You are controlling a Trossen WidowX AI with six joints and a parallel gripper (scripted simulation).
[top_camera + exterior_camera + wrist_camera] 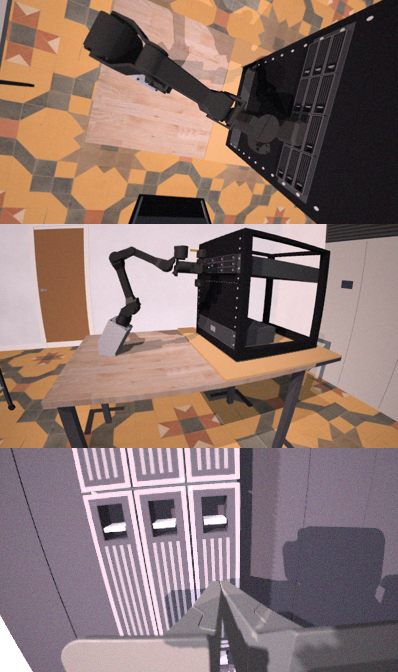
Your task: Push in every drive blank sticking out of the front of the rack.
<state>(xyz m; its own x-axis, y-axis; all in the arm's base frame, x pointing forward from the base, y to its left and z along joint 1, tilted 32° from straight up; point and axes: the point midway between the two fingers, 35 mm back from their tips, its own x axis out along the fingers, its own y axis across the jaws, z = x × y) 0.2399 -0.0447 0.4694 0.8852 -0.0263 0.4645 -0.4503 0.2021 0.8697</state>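
Note:
The black open-frame rack (357,124) (323,298) stands on an orange mat (273,364). Near its top front is a panel of drive blanks (314,93) (222,264) in rows of three. My gripper (300,132) (202,267) (219,588) is shut and empty, with its tips together at this panel. In the wrist view the tips lie at the lower end of the right blank (215,538); two more blanks (167,548) (117,558) lie beside it. I cannot tell whether the tips touch it or which blanks stick out.
The arm's grey base (112,337) stands on the wooden table (140,373) left of the mat. A grey unit (217,331) fills the rack's bottom front. A black box (169,210) shows at the lower edge of the top view.

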